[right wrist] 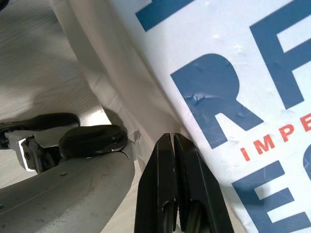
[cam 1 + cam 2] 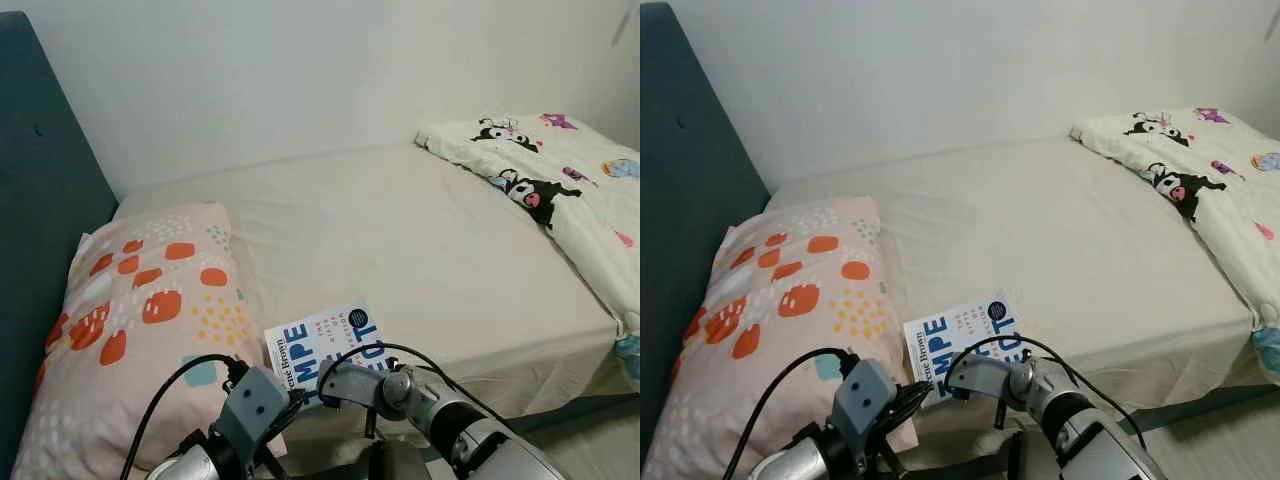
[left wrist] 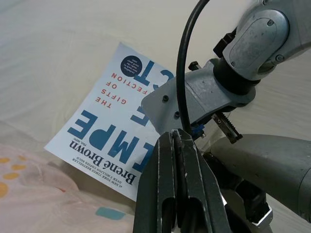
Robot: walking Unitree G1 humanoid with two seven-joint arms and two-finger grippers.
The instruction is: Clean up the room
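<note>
book (image 2: 325, 345) lies flat on the bed sheet (image 2: 420, 250) close to the mattress's near edge, cover up, directly under and just ahead of the right gripper (image 1: 176, 145). right gripper's fingers are pressed together, tips at the book's near edge where it meets the sheet, pinching nothing. left gripper (image 3: 176, 145) hovers just beside the right wrist, fingers also pressed together, pointing at the book's author-name corner.

risks, as a judgement:
- closed fingers can't grab a thin flat paperback; a push from here likely just slides it further up the bed, away from the gripper.
- glossy cover on smooth fabric = low friction, it skids easily.
- tips nosing under the edge could snag the sheet and bunch it instead of lifting the book.
- the two wrists are crowded, with the right arm's black cable (image 3: 187, 73) looping over the right wrist; contact or cable snag is plausible if either arm moves.
- pinching only the cover would let the pages fan open or crease it.

materials: book is a thin rectangular softcover, white glossy with blue and red lettering, a small dent visible in the laminate. sheet is cream, matte, softly wrinkled. pillow (image 2: 140, 330) on the left gripper's outer side is plump, pink with orange blotches, touching the book's corner or nearly. cartoon-print quilt (image 2: 560, 190) sits bunched well apart, beyond the right gripper. teal headboard (image 2: 40, 200) looks padded.
</note>
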